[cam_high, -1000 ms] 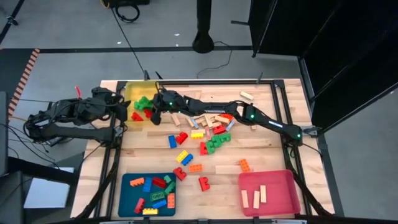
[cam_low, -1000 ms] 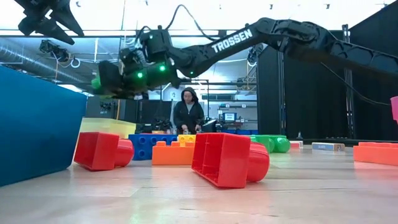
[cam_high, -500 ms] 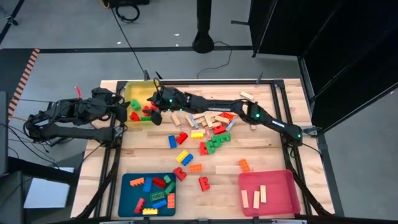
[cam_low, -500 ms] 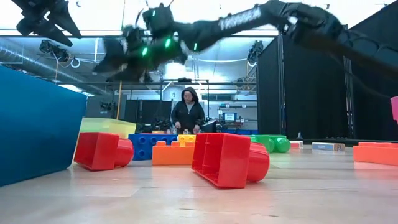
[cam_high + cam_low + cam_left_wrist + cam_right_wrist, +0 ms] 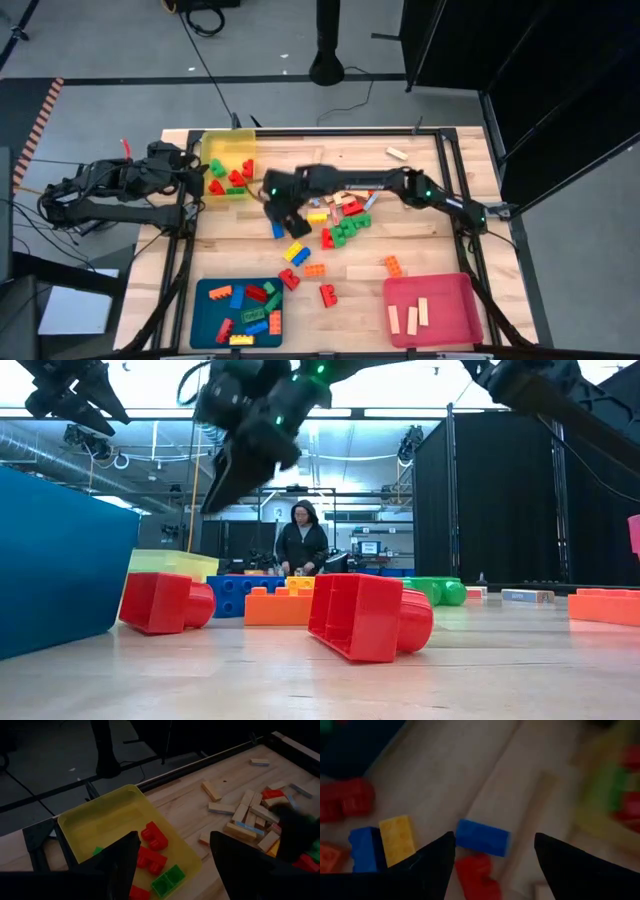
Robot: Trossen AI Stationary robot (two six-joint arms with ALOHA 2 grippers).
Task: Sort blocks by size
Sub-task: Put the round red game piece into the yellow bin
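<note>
The table carries the blocks heaped beside the yellow tray; right hand hangs released and empty over a blue brick, likely light, rigid, slick; pinch its long flat sides; left hand waits released over the tray.

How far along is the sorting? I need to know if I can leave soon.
Partly done. Blocks already lie in the yellow tray, blue tray and pink tray. The right gripper hangs open and empty over a blue block; the left gripper waits by the yellow tray. The middle pile remains.
</note>
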